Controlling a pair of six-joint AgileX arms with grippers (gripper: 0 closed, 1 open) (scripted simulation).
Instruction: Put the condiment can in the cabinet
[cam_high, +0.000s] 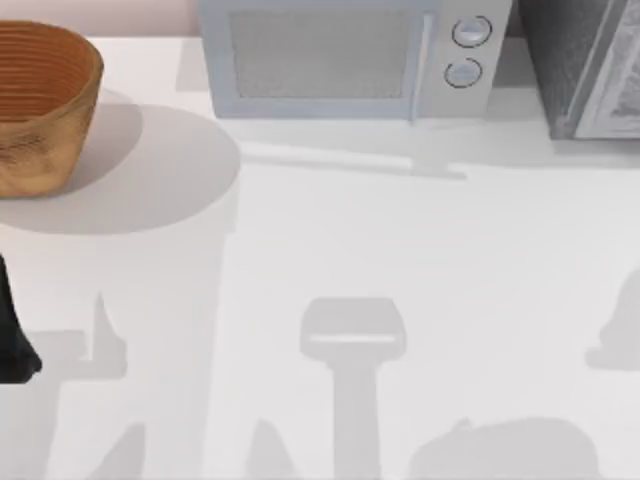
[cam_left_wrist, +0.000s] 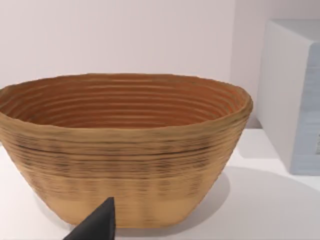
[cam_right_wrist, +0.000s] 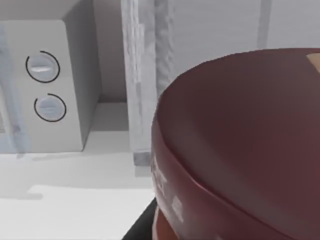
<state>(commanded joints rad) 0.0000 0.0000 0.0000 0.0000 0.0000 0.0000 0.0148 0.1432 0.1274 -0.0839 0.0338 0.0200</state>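
Note:
The condiment can's dark maroon lid (cam_right_wrist: 240, 145) sits very close to the right wrist camera. It is held off the table by my right gripper, and a dark finger (cam_right_wrist: 141, 224) shows beside the lid. Behind the can stands the cabinet (cam_right_wrist: 145, 75), with its pale grey framed door facing me. In the top view the cabinet (cam_high: 585, 65) is a dark speckled box at the back right corner. My left arm (cam_high: 12, 340) is parked at the table's left edge, and one dark fingertip (cam_left_wrist: 97, 226) points toward the basket.
A woven basket (cam_high: 40, 100) stands at the back left, seen close in the left wrist view (cam_left_wrist: 125, 145). A light grey microwave (cam_high: 340, 55) with two round knobs (cam_right_wrist: 45, 85) sits at the back centre, just left of the cabinet. Arm shadows fall across the white table (cam_high: 400, 230).

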